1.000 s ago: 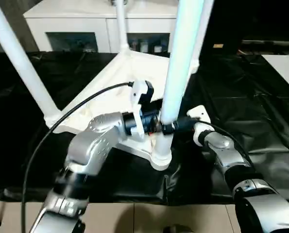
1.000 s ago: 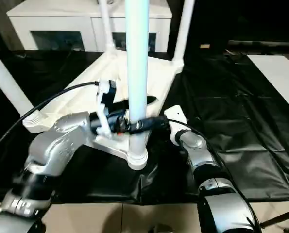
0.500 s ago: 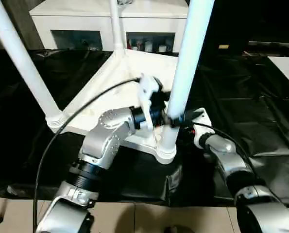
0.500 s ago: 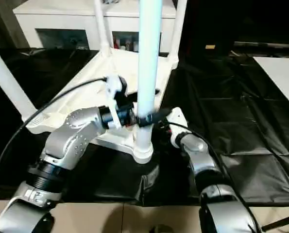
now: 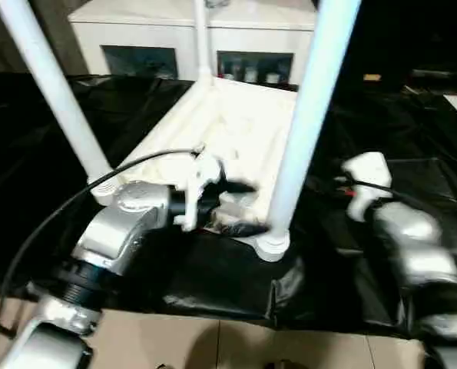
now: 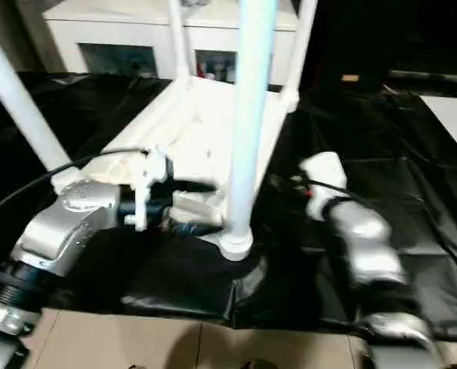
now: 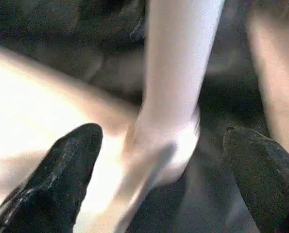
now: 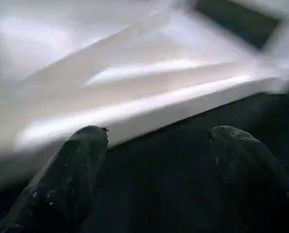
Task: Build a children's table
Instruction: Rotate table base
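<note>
1. Left eye view: You are looking down on the tabletop, lying underside up on the black-sheeted bench so its corner sockets face upward to take legs. The near leg stands in the near corner socket, long axis close to vertical, flared end down. The left leg rises from its own corner, leaning slightly outward. Your left gripper sits just beside the near leg's foot, jaws wide and holding nothing. The right gripper hangs well apart from the leg, over the sheet. A white cabinet stands behind.

2. Right eye view: The same table, with a far leg upright at the back corner. The tabletop's long axis runs away from you toward the cabinet. All four corners appear to carry legs, so the build looks near done, with the table not yet turned upright.

3. Left wrist view: You see the near leg's flared foot seated in its socket, between and beyond the two black fingers, which stand wide apart and do not touch it.

4. Right wrist view: Your right jaws stand wide too, one finger on each side of empty space, aimed at the tabletop's white edge above the black sheet. Nothing is held.
</note>
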Controlling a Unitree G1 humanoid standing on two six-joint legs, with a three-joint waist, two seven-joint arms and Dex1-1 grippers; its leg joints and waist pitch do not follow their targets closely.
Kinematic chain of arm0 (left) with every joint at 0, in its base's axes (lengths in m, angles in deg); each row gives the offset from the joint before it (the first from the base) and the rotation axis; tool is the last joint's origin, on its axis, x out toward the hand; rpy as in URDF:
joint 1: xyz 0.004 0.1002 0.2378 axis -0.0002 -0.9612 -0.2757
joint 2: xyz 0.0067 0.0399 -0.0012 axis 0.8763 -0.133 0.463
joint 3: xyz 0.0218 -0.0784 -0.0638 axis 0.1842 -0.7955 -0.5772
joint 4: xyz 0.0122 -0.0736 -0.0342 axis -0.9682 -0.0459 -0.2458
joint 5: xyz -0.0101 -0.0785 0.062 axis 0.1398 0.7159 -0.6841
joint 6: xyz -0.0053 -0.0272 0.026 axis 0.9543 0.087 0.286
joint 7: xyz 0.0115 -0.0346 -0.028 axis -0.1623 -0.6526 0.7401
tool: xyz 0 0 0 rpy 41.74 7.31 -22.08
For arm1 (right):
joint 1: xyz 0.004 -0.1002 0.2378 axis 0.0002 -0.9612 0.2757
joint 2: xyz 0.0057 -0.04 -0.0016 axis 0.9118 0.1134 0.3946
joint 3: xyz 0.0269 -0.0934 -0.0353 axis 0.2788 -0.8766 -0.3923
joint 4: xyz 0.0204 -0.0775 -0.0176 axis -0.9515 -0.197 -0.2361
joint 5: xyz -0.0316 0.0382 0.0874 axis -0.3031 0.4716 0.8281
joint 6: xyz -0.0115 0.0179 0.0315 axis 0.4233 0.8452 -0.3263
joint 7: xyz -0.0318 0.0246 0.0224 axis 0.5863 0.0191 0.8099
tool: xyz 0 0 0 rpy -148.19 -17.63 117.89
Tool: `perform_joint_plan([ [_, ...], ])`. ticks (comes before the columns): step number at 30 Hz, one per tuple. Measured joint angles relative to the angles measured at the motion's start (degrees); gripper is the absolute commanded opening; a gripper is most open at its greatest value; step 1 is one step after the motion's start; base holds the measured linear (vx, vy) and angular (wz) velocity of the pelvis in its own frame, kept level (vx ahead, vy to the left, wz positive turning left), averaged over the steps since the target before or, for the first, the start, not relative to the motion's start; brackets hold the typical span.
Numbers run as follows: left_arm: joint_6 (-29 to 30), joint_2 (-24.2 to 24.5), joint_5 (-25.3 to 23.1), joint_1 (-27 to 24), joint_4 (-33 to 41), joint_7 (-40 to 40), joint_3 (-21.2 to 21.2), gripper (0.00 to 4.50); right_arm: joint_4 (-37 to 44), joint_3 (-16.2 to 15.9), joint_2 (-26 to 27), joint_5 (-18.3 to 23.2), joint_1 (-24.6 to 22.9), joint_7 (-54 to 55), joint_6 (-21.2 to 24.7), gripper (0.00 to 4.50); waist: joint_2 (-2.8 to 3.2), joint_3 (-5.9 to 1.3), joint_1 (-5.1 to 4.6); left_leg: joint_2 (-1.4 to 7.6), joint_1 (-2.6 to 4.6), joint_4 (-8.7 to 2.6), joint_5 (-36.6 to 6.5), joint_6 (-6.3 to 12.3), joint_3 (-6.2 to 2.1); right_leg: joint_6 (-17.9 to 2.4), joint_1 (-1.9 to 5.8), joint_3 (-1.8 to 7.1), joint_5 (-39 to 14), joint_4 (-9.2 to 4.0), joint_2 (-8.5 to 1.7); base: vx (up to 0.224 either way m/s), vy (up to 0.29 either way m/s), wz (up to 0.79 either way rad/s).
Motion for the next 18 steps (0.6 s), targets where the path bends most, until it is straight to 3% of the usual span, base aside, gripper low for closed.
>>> perform_joint_plan([
  [4,-5.6,0.3,-5.9,4.4,-9.0,1.9,2.7,4.21,7.5,-5.1,-6.8,-0.5,-5.6,-9.6,3.6,3.83,0.07,0.04,0.22,-0.02,-0.08,-0.01,0.0,0.00,0.00,0.0,0.03,0.02,0.0,-0.13,-0.02,0.000,0.000,0.00],
  [8,-12.6,-2.1,-10.3,8.9,-16.4,4.5,5.1,3.81,14.6,-7.1,-9.3,-0.3,-7.5,-13.8,7.0,3.83,0.08,0.02,0.07,-0.02,-0.07,-0.02,0.0,0.01,0.01,0.0,0.04,0.01,0.0,-0.17,-0.01,0.000,0.000,0.00],
  [18,-18.7,-4.0,-14.2,13.8,-28.5,-1.2,8.2,3.00,23.3,-8.5,-10.7,0.8,-9.4,-15.3,13.2,3.83,0.59,-0.28,0.38,-0.04,0.11,-0.07,0.0,0.01,-0.01,0.0,0.20,0.02,0.0,-0.18,-0.03,0.000,0.000,0.00],
])
